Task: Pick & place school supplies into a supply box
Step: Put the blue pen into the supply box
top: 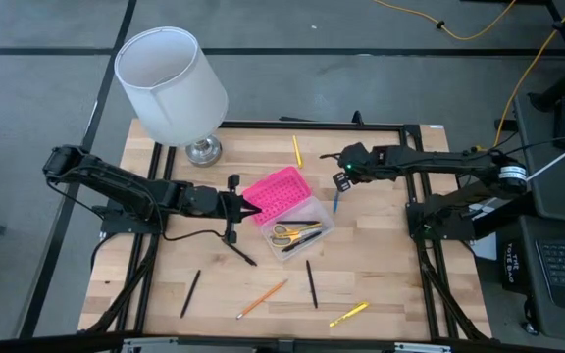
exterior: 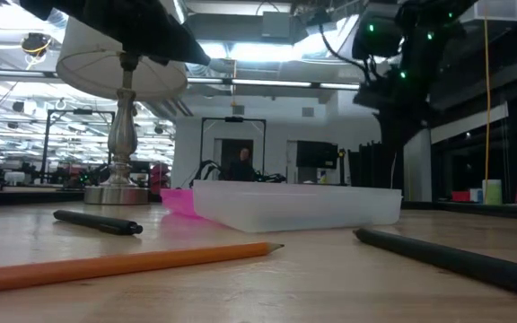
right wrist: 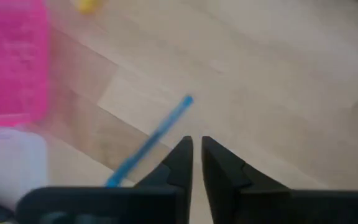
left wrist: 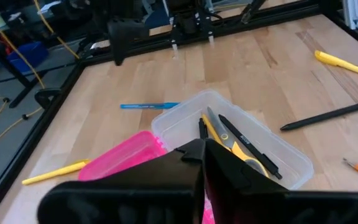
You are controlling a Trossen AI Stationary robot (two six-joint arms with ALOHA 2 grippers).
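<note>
Blue pen (right wrist: pixel 151 142) beside right gripper (right wrist: pixel 195 152)

Open pink-lidded supply box (top: pixel 297 211) mid-table, scissors (top: pixel 284 233) inside, blue pen (top: pixel 337 201) beside, white lamp (top: pixel 173 83) behind

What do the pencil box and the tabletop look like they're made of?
Box base: likely clear, slightly frosted plastic; the scissors show through its open top. Lid: likely hot-pink moulded plastic, dimpled. Tabletop: pale wood planks with visible grain and seams, matte.
</note>
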